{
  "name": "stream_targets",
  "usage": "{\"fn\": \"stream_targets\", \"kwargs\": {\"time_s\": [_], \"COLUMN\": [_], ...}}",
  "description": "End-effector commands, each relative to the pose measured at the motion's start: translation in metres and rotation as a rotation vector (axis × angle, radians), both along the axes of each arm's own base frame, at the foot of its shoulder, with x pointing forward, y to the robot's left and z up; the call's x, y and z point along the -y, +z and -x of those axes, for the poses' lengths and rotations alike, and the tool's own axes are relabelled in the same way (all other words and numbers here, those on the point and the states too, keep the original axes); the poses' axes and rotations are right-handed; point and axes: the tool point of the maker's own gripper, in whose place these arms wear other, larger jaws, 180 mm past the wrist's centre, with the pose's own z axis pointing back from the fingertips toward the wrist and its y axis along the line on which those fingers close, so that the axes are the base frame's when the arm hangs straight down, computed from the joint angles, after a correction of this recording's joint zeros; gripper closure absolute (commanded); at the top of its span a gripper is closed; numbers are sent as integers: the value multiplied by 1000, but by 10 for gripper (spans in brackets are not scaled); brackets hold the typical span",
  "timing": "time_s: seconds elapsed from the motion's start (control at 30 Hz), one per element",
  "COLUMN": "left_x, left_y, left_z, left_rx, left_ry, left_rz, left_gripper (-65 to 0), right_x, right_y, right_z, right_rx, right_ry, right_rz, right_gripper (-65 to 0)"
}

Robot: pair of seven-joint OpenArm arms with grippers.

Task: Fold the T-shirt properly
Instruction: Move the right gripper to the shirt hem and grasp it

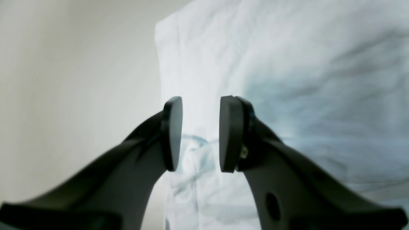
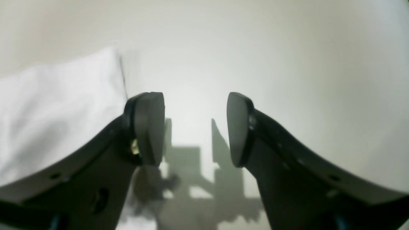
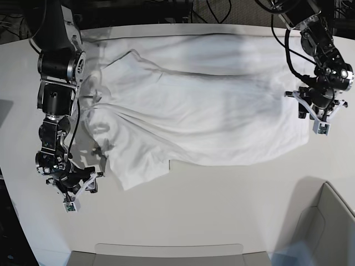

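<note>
The white T-shirt [image 3: 205, 111] lies spread and wrinkled across the far half of the white table [image 3: 222, 210], with a sleeve [image 3: 136, 166] pointing toward the front left. My left gripper [image 3: 315, 115] is open and empty at the shirt's right edge. In the left wrist view it [image 1: 200, 134] hovers over that edge of the shirt [image 1: 287, 80]. My right gripper [image 3: 75, 195] is open and empty over bare table, just left of the sleeve. In the right wrist view it [image 2: 195, 131] has the shirt [image 2: 48, 111] to its left.
A grey bin [image 3: 327, 227] stands at the front right corner. A flat pale tray edge [image 3: 166, 252] runs along the table's front. Black cables [image 3: 222, 8] hang behind the table's far edge.
</note>
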Motion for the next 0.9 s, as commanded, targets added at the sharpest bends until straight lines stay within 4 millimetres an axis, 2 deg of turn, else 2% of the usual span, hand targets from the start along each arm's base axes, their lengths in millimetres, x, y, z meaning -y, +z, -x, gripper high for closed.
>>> {"fn": "stream_targets", "kwargs": {"time_s": [0.0, 0.2, 0.43, 0.53, 0.6, 0.7, 0.87], "left_x": [-3, -3, -3, -3, -3, -3, -3], "left_y": [14, 14, 15, 16, 16, 16, 16], "left_z": [-8, -8, -10, -10, -11, -11, -11], "left_rx": [49, 49, 54, 55, 57, 57, 57], "left_ry": [-3, -3, -3, -3, -3, -3, -3], "left_rz": [-12, -12, -12, -12, -12, -12, -12], "left_gripper": [-204, -204, -204, -204, -204, -204, -204], "right_x": [-3, -10, -17, -31, -50, -67, -76], "right_y": [15, -21, -50, -63, -67, -68, -62], "right_z": [-14, -13, -2, 4, 6, 6, 0], "right_rx": [52, -2, -34, -66, -73, -79, -66], "right_ry": [5, -14, -27, 31, 90, 126, 143], "right_rz": [-24, -110, -163, -121, -94, -91, -89], "right_gripper": [-312, -312, -312, -312, -312, -312, -312]}}
